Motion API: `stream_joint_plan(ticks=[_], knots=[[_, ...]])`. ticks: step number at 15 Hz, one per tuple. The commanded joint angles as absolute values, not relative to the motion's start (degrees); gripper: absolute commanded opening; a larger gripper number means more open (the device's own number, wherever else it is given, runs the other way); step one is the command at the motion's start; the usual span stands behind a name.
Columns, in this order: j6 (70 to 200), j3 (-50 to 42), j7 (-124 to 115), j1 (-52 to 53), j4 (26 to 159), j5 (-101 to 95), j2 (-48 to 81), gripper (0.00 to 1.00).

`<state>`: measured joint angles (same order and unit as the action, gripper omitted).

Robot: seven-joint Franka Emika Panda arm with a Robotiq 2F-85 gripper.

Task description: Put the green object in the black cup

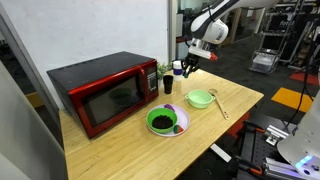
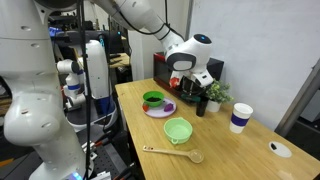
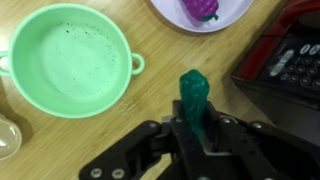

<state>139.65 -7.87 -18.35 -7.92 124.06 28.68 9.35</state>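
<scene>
Claw (image 3: 195,128) is pinching a small teal-green plastic piece (image 3: 193,92) and holding it upright in the air, just off the keypad side of the boxy red microwave (image 1: 105,95). Short plain black cup (image 1: 168,85) is sitting on the wooden table (image 1: 120,150) right beside that same side. Pale green two-handled plastic bowl (image 3: 68,60) is sitting further out from the microwave.

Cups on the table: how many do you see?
2. The black cup stands beside the red microwave; a white cup with a blue band stands near the table edge. Others may be hidden.
</scene>
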Motion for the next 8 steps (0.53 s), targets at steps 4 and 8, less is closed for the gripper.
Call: stream_joint_plan(ticks=[4, 8], knots=[[132.1, -7.6, -18.9, -13.0, 111.1, 44.4, 20.2, 0.06], [129.6, -7.4, -20.3, -13.8, 106.1, 51.0, 24.0, 0.06]])
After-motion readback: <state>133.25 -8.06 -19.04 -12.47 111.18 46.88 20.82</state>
